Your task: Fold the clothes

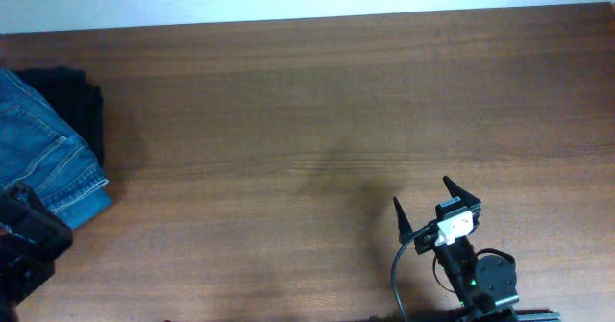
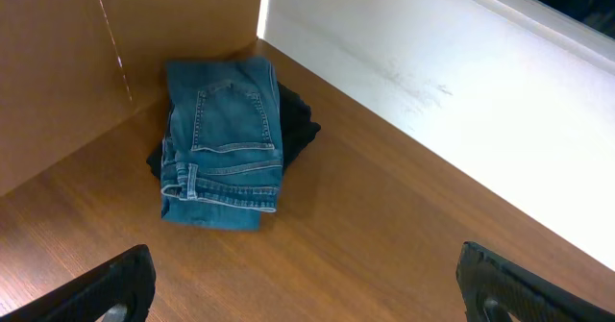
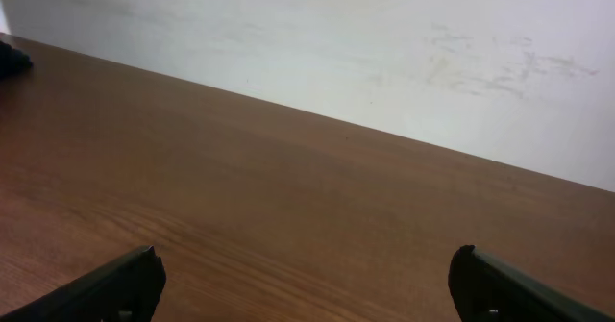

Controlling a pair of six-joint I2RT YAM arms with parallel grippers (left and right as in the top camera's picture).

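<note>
Jeans: the pair of blue denim jeans (image 2: 223,139) lay folded into a compact rectangle, back pocket and waistband facing up, at the left edge of the tabletop (image 1: 288,91), towards its far left corner.
Underneath: a black folded garment (image 2: 306,130) showed past the far and right sides of the denim, and the jeans rested on top of it.
Left gripper: the left gripper (image 2: 307,288) hung over the near left part of the tabletop, facing the jeans but apart from them, jaws spread wide with nothing between them.
Right gripper: the right gripper (image 1: 423,195) sat near the front edge, right of the middle and well apart from the jeans, jaws wide and empty over bare wood.
Done so far: the folding looked finished, with the legs doubled up, no leg trailing and the sides fairly square.
Left to do: little, if anything. One bottom layer stuck out slightly at the near end, and no unfolded garment was in sight.
Poor view: the overhead view cut the bundle off on its left, so that side's evenness was probably fine but could not be confirmed.
</note>
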